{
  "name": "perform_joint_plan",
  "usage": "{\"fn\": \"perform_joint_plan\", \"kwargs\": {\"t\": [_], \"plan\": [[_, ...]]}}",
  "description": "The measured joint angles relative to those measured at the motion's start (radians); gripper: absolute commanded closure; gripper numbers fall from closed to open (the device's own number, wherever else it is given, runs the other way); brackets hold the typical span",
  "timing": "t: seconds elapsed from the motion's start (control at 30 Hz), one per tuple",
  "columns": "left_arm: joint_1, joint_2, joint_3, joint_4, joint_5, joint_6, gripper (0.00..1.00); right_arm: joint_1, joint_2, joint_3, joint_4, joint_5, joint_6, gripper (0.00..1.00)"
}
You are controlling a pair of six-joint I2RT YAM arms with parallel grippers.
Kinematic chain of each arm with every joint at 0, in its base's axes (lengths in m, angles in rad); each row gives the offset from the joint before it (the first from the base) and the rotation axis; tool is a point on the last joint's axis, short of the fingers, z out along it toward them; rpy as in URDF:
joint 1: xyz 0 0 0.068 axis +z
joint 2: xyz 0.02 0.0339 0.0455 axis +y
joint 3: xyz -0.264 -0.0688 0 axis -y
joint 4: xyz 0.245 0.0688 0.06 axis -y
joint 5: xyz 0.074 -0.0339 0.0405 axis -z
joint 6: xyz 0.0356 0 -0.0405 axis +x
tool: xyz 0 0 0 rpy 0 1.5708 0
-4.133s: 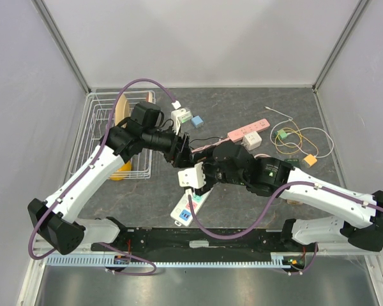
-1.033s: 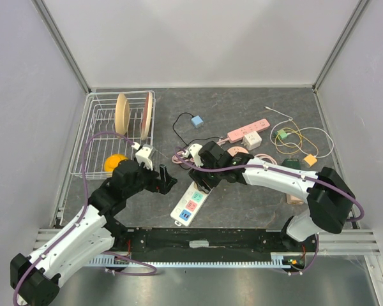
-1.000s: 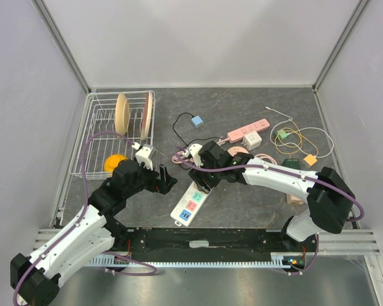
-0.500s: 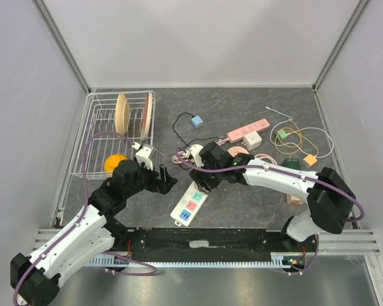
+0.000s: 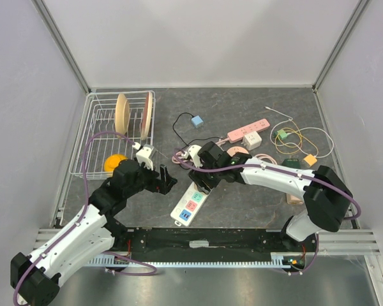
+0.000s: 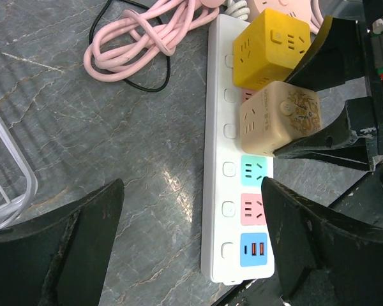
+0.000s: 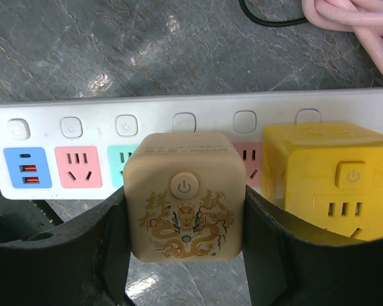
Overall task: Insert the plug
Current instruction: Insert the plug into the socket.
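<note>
Beige cube plug [image 7: 184,204] is seen seated on the white power strip [image 6: 217,191], mid-tabletop [image 5: 242,115] toward the near edge, just beside the yellow cube [image 6: 271,41]. Little is shifted over the last second, so insertion is judged done or nearly so. Right tool [image 7: 185,248] is clamped on the plug. Left tool [image 6: 191,191] is held wide, empty. Room is left open toward the left edge, while the strip's far end is crowded by the pink cable [image 6: 147,44].

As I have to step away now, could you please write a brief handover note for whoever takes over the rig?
The left end effector is open and empty, hovering beside the white power strip.
The right end effector is shut on the beige cube adapter.
The adapter sits on the strip, right next to the yellow cube adapter.
Done: adapter placed at a middle socket.
Left: confirm full seating (not visible), release, retract.
</note>
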Motion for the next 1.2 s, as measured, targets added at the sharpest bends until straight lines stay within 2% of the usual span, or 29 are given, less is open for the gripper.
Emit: {"fn": "perform_joint_plan", "kwargs": {"t": [0.5, 1.0, 1.2], "plan": [[0.0, 0.001, 0.0, 0.0, -0.004, 0.0, 0.06, 0.01, 0.067, 0.054, -0.045, 0.013, -0.01, 1.0], [0.0, 0.0, 0.0, 0.0, -0.008, 0.0, 0.06, 0.038, 0.034, -0.017, 0.053, 0.071, 0.042, 1.0], [0.0, -0.008, 0.0, 0.0, -0.009, 0.0, 0.06, 0.061, 0.006, -0.092, 0.146, 0.116, 0.099, 1.0]]}}
